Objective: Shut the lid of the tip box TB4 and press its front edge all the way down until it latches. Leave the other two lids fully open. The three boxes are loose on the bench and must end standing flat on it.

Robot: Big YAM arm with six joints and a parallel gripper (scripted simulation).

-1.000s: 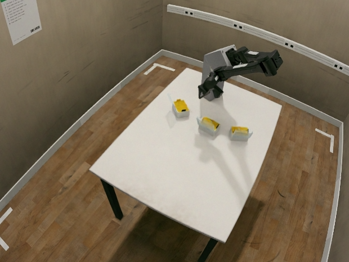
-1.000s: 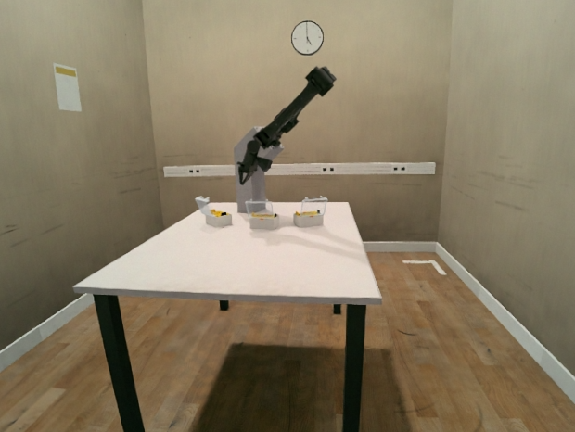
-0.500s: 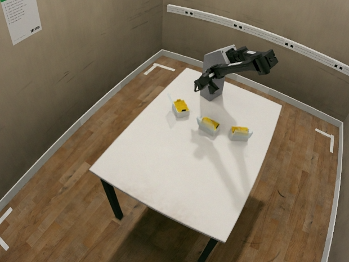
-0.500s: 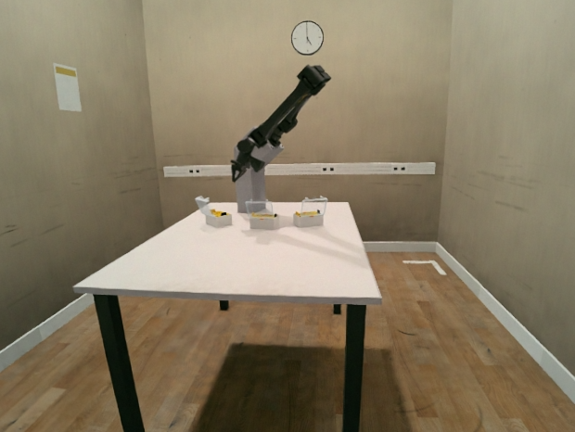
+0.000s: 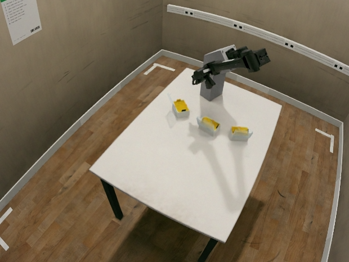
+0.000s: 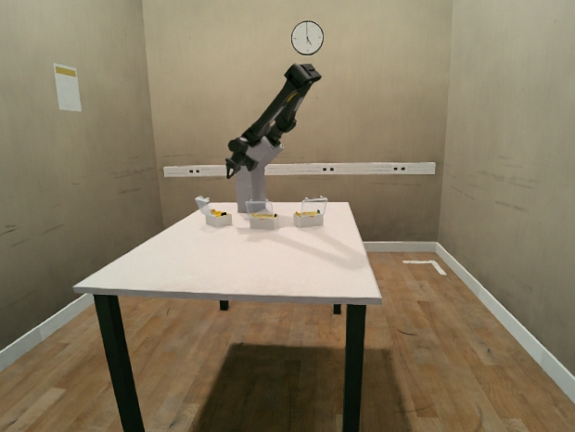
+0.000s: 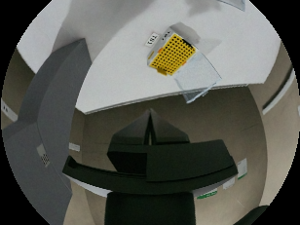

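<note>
Three small white tip boxes with yellow tip racks stand in a row on the white table: the left box (image 5: 180, 108), the middle box (image 5: 208, 125) and the right box (image 5: 240, 132). All three clear lids stand open, as the exterior view shows for the left (image 6: 217, 217), middle (image 6: 262, 219) and right (image 6: 309, 216) boxes. The left box's label reads TB1, but I cannot tell which of the other two is TB4. My gripper (image 5: 194, 80) (image 6: 229, 171) is shut and empty. It hangs in the air above and behind the left box. In the wrist view the shut fingers point toward one box (image 7: 170, 53).
The arm's grey pedestal (image 5: 213, 76) stands at the table's back edge, just behind the boxes. The boxes sit in the back half of the table, with the table edges well away from them.
</note>
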